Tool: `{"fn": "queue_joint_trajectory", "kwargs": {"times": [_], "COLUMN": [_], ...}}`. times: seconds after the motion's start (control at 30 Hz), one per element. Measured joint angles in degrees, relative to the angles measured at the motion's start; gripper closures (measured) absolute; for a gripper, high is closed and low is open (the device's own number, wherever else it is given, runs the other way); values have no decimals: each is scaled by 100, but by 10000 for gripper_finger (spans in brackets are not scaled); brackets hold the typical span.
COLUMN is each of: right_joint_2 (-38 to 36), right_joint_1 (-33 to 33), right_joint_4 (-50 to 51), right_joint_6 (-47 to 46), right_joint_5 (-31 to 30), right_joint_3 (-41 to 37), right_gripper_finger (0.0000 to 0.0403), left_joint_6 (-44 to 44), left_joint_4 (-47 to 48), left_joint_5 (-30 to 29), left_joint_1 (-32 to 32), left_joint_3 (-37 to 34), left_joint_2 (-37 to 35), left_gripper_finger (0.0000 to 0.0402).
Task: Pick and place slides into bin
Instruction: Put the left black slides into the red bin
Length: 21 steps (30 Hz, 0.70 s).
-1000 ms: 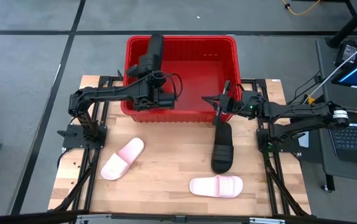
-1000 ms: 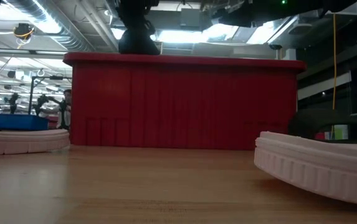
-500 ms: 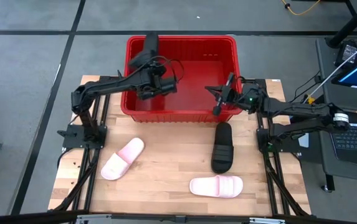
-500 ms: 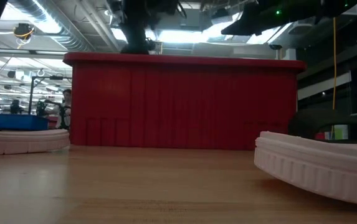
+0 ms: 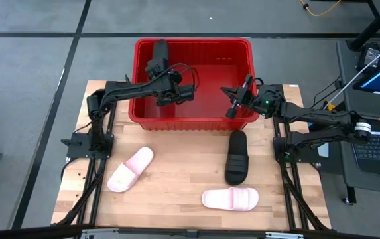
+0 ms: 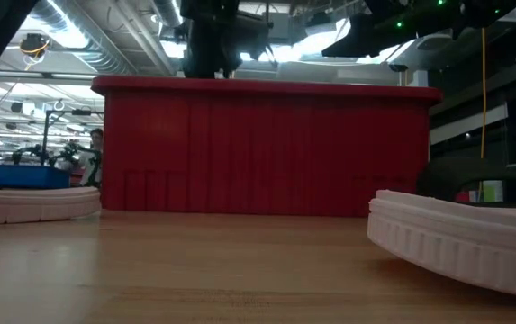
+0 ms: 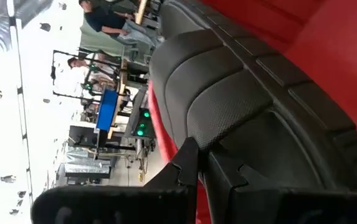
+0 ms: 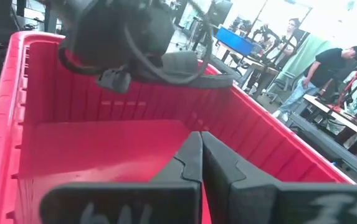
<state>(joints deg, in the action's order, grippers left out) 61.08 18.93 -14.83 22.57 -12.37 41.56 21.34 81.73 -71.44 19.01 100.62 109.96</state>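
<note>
Your left end effector (image 5: 158, 61) is hanging over the left half of the red bin (image 5: 243, 48), and it's clamped on a black slide (image 5: 157, 52) that's sticking out toward the bin's far wall. In the left wrist view that slide's textured sole (image 7: 228, 93) is filling most of the picture, so you can't really make out where the fingers are pinching it; both dark fingertips are showing against the sole.

Your right end effector (image 5: 233, 99) is sitting over the bin's right near corner, fingers pressed together with nothing between them. From its own camera you're looking across the bin's bare floor (image 8: 103, 146) at the other arm, and the held slide is mostly hidden behind that arm's body.

Out on the desk (image 5: 176, 179), the second black slide (image 5: 236, 157) is lying just in front of the bin. One pink slide (image 5: 130, 169) is lying to the left and the other pink slide (image 5: 230, 198) near the front edge.

The low view isn't helping much: the bin's front wall (image 6: 267, 148) is blocking everything inside, and both pink slides are getting cut off at the frame edges.
</note>
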Motion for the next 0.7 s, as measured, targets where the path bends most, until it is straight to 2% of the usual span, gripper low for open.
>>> {"fn": "queue_joint_trajectory", "kwargs": {"times": [0.13,0.27,0.5,0.7], "right_joint_2": [0,0,2,4], "right_joint_1": [41,42,42,40], "right_joint_4": [32,113,352,470], "right_joint_6": [9,15,19,17], "right_joint_5": [0,-1,-1,45], "right_joint_3": [1,1,0,0], "right_gripper_finger": [397,397,397,397], "left_joint_6": [265,655,741,678], "left_joint_4": [380,839,796,771], "left_joint_5": [449,615,795,956], "left_joint_1": [-40,-68,-68,-70], "left_joint_3": [0,0,-37,-533], "left_joint_2": [197,342,515,518], "left_gripper_finger": [398,398,398,398]}}
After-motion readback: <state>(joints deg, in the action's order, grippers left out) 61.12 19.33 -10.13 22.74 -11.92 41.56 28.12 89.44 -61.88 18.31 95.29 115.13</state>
